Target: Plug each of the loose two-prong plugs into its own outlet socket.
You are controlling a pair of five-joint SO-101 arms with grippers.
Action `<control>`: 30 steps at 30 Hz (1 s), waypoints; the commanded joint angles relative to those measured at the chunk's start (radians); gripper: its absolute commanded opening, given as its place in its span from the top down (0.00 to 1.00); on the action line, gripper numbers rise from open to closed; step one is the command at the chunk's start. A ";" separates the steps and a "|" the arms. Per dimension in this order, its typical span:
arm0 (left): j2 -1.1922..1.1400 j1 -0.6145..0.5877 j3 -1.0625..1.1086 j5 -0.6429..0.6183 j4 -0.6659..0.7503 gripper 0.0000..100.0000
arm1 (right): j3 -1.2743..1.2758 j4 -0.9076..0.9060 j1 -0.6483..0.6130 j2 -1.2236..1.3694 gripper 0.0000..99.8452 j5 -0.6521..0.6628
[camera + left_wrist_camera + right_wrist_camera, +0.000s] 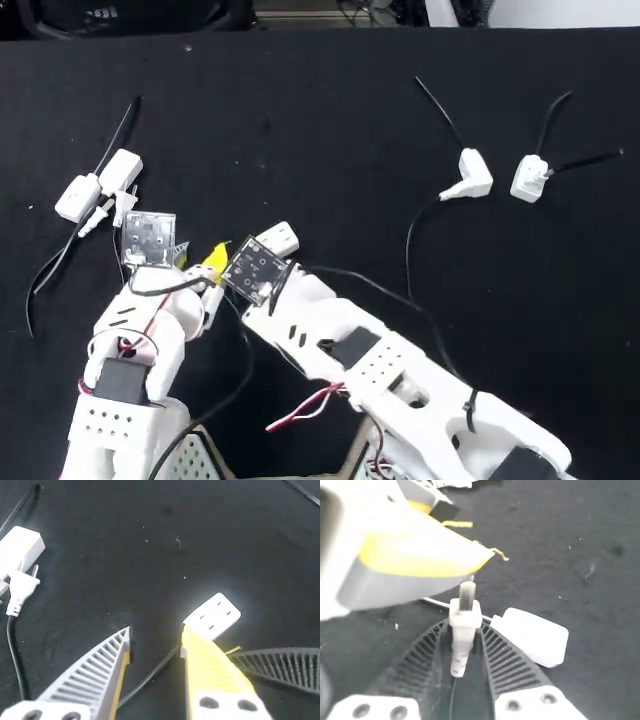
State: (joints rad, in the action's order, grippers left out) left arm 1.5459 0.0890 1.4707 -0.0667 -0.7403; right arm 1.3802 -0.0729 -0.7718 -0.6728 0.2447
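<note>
1. The right claw is clamped on a white plug, gripped by its body. The plug's long axis runs along the claw, with the prongs pointing straight out ahead.
2. The socket lies just beside that claw, off to one side of the prongs and not in line with them. Its slotted face looks up from the counter, so I judge the plug must shift sideways and tip down.
3. The left claw stands wide and holds nothing, with a black cable running between its jaws. Its yellow finger ends at the socket's near end; I cannot tell whether they touch. It also hangs close ahead of the prongs, likely in the way.
4. The socket sits mid-counter, toward the arms' edge, with both claws near it.
5. A second plug lies near the left edge beside a white block. An angled plug and a corded block lie toward the far right corner.
6. No writing can be read.
</note>
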 commanded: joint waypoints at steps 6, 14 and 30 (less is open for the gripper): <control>0.006 0.027 -0.007 -0.003 0.006 0.83 | -0.045 -0.117 -0.040 -0.105 0.99 -0.006; 0.005 0.027 -0.007 -0.003 0.005 0.83 | -0.015 -0.247 -0.035 -0.328 0.99 -0.008; 0.005 0.027 -0.007 -0.003 0.005 0.82 | 0.084 -0.270 -0.034 -0.567 0.99 -0.008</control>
State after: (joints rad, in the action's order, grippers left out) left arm 1.5551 0.0997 1.4691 -0.0713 -0.7342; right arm 1.4814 -0.3460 -0.7994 -1.1960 0.2478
